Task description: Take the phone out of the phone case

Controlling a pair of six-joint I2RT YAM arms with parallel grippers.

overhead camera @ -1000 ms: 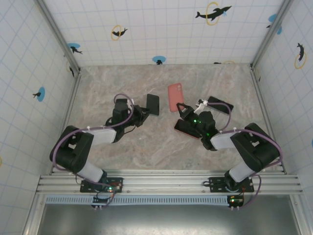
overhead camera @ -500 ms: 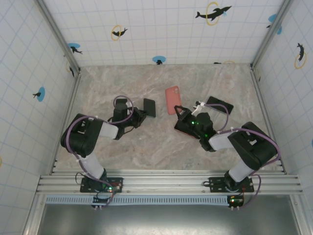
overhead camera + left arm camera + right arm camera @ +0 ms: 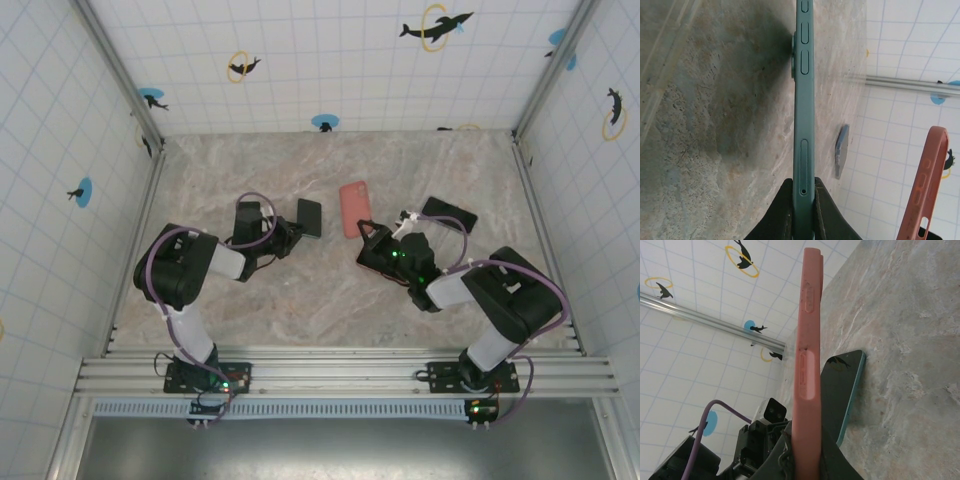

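Note:
The phone [image 3: 309, 217], dark with a teal-green edge, is out of the case and held edge-on by my left gripper [image 3: 292, 229], which is shut on its near end. In the left wrist view the phone [image 3: 803, 100] rises from between the black fingers [image 3: 783, 210], just above the marble floor. The salmon-pink phone case [image 3: 355, 208] is a short gap to the phone's right, pinched by my right gripper [image 3: 371, 229]. In the right wrist view the case [image 3: 807, 355] stands edge-on in the shut right gripper [image 3: 805, 432], with the phone [image 3: 842, 390] behind it.
A second dark flat device [image 3: 448, 215] lies on the marble floor [image 3: 330, 290] just right of my right gripper. Tiled walls enclose the floor on three sides, with metal posts [image 3: 150, 130] in the back corners. Both arms' bases sit on the near rail [image 3: 340, 375].
The left arm has folded back, and the phone has sunk lower and shifted slightly left. The case has dropped a little too. Both grips are unchanged.

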